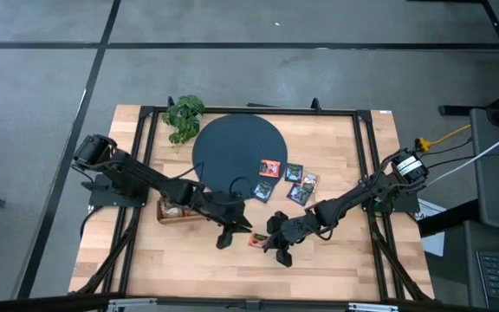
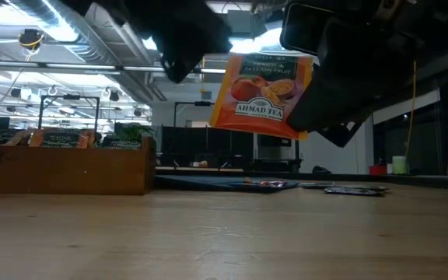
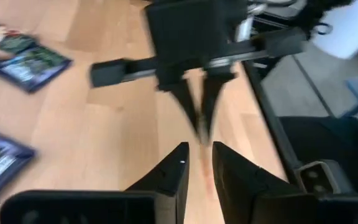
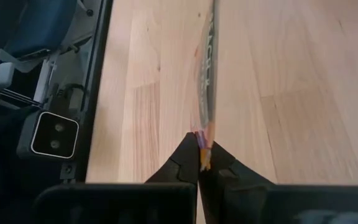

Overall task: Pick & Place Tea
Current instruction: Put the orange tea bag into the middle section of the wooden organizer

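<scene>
Near the table's (image 1: 336,260) front edge, we are seeing our right gripper (image 4: 200,155) pinching an orange-red sachet (image 2: 260,95) aloft, left gripper (image 3: 200,163) hanging alongside, fingers slightly apart, bare wood lying below.

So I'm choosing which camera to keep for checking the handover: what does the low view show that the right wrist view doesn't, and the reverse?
Only the low view shows the orange sachet face-on, label readable, lifted clear of the table, plus the wooden tray and other sachets lying flat behind.

Only the right wrist view shows the right gripper shut on the sachet's edge, with the packet edge-on.

Both show the held sachet above bare wood.
</scene>
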Controlling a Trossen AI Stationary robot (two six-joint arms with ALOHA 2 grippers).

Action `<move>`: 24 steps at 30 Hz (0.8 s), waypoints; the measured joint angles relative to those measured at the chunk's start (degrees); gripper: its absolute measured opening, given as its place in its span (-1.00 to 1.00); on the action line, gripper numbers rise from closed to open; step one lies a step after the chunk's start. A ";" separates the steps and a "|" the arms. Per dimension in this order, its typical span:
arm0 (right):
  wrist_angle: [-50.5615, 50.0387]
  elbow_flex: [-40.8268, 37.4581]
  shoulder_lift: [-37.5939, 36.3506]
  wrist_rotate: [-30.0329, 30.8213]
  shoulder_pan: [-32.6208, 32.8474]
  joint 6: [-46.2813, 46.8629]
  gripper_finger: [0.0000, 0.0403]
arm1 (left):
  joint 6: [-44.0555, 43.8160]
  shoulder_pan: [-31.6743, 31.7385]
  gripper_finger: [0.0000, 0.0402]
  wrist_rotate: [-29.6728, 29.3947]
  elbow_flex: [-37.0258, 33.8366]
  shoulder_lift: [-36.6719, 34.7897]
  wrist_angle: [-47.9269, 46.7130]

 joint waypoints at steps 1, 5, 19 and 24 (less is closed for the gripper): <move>0.01 0.00 0.00 0.01 0.00 -0.01 -0.99 | 0.17 0.30 -0.66 1.54 0.67 0.00 -0.45; 0.47 0.00 0.00 0.02 -0.37 -0.94 -0.99 | -0.35 1.48 -0.64 6.98 2.03 0.00 -0.59; 0.44 4.01 0.00 0.97 -2.23 -7.73 -0.99 | -1.79 2.27 -0.64 8.60 2.03 0.02 -2.93; 0.40 4.28 0.00 1.18 -2.41 -7.96 -0.99 | -0.91 2.25 -0.64 8.55 2.03 0.02 -2.34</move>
